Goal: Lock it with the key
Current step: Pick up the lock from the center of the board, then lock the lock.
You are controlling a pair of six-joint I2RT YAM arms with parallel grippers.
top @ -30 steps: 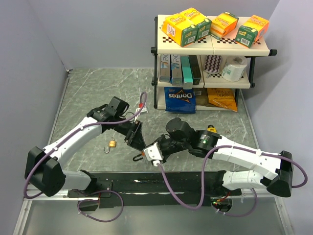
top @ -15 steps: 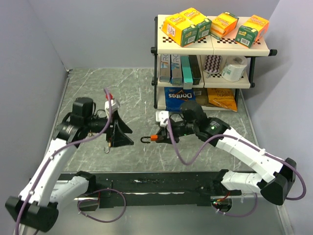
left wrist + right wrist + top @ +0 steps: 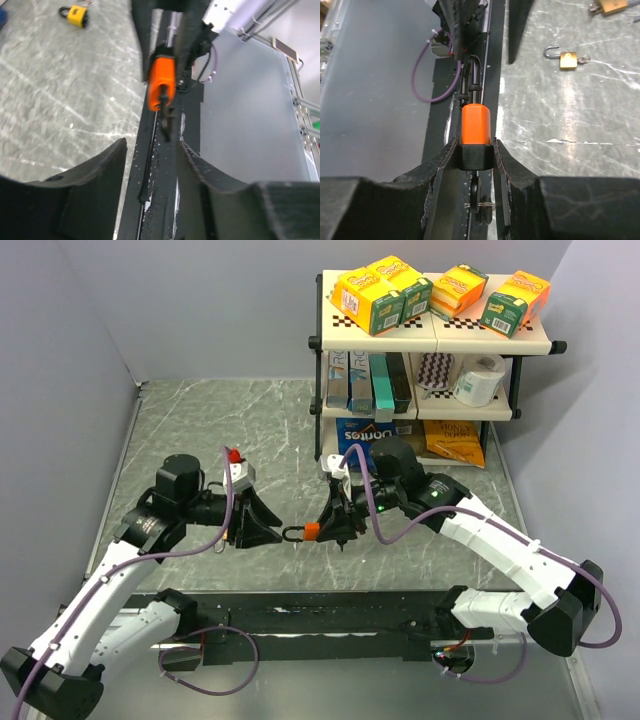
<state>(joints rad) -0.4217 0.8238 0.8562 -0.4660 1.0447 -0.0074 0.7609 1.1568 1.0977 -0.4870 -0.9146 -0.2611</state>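
My right gripper (image 3: 335, 524) (image 3: 476, 150) is shut on the black base of an orange padlock (image 3: 311, 531) (image 3: 476, 121). The lock is held above the table. Its black shackle (image 3: 292, 533) (image 3: 472, 75) points left at my left gripper (image 3: 270, 531) (image 3: 150, 150). A black key (image 3: 476, 190) with a wire ring sticks out of the lock's bottom, between my right fingers. My left gripper is open, with nothing between its fingers. In the left wrist view, the orange padlock (image 3: 161, 84) and the shackle (image 3: 166, 120) hang just ahead of the fingertips.
A small brass padlock (image 3: 76, 15) (image 3: 568, 59) with an open shackle lies on the marble table (image 3: 200, 430). A second brass lock (image 3: 610, 5) shows at the frame edge. A shelf rack (image 3: 430, 350) with boxes, a Doritos bag (image 3: 367, 443) and a paper roll stands at the back right.
My right arm has raised the orange padlock slightly and kept its shackle pointing leftward. My left gripper has swung right to face the shackle, and its fingers have narrowed.
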